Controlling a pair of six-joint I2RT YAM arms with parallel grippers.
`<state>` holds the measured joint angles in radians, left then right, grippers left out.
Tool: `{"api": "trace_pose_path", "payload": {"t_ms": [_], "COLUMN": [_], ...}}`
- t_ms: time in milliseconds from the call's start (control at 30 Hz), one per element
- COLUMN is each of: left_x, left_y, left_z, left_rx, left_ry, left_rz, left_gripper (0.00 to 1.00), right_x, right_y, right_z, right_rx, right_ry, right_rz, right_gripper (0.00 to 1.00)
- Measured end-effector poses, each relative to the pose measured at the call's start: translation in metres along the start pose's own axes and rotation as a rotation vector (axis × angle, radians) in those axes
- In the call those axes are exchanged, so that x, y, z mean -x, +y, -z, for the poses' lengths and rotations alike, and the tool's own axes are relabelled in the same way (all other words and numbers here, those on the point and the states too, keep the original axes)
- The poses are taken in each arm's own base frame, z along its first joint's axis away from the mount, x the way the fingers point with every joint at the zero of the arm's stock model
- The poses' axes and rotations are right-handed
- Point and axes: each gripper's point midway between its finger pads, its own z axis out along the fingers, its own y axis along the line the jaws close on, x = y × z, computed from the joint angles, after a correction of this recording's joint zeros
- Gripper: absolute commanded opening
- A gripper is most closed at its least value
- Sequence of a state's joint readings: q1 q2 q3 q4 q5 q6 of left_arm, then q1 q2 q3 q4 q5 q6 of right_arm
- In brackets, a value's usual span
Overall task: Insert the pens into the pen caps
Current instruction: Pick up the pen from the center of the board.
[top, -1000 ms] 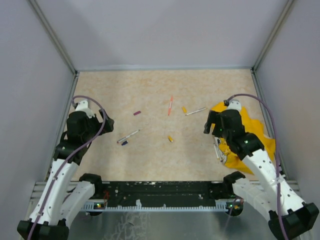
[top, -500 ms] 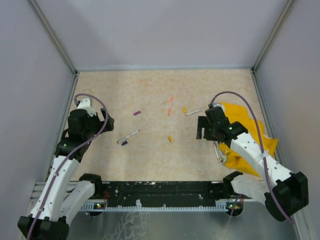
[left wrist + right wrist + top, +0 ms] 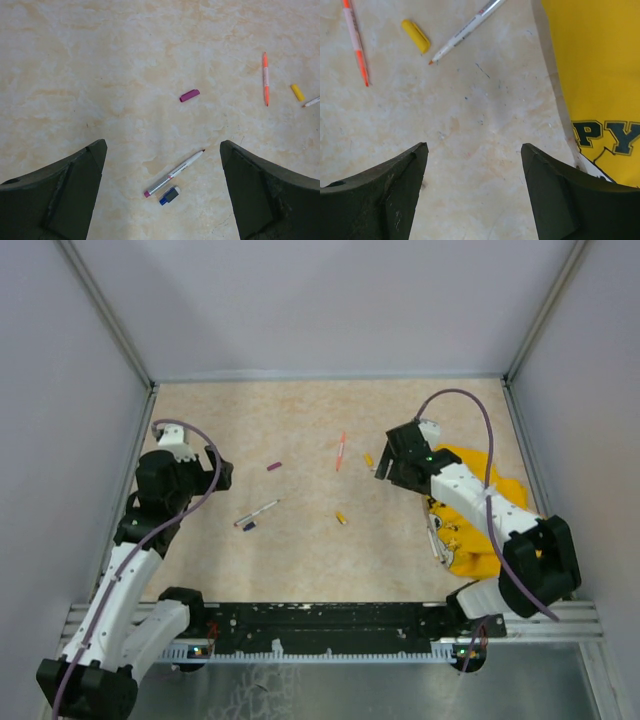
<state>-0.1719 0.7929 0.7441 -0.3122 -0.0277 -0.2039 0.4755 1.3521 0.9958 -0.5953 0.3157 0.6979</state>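
Right tool (image 3: pixel 474 155) released, empty, poised just short of the white pen (image 3: pixel 465 31) and yellow cap (image 3: pixel 416 36) — probably lining up a pick. Left tool (image 3: pixel 163 150) spread wide, empty.

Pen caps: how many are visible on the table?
4. Purple cap left of centre; dark blue cap beside the white pen; yellow cap right of the orange pen; orange cap near the centre. The yellow cloth may hide more.

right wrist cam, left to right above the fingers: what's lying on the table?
orange pen → yellow cap → white pen → yellow cloth
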Motion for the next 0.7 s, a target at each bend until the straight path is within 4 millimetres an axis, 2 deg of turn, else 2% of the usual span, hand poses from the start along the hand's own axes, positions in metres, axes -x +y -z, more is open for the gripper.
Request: {"api": "trace_pose_path", "payload": {"t_ms": [233,333,400,500,700], "left_x": [-0.002,-0.001,0.0,0.0,-0.001], "left_y": [0.0,-0.001,-0.002,-0.002,-0.004], "left_z": [-0.003,-0.001,0.0,0.0,0.0], "left_rx": [-0.008,-0.013,-0.017,-0.022,-0.033], "left_ry": [0.012,0.007,0.003,0.002,0.006], "left_rz": [-0.023,-0.029,-0.031,-0.037,-0.045], "left_gripper": [1.0,1.0,1.0,1.0,1.0], "right_x": [0.028,0.036,0.041,0.046,0.056], "right_y": [0.027,0.031,0.031,0.037,0.039], "right_z": [-0.032,-0.045,-0.053,-0.066,-0.069], "right_rx": [-0.047,-0.065,-0.07,-0.006,0.133], "right_ry": [-0.011,-0.006,0.002,0.042,0.062], "right_rz": [-0.095,-0.105,-0.083,0.019,0.216], "right_gripper": [0.77,0.76,0.68,0.68,0.7]}}
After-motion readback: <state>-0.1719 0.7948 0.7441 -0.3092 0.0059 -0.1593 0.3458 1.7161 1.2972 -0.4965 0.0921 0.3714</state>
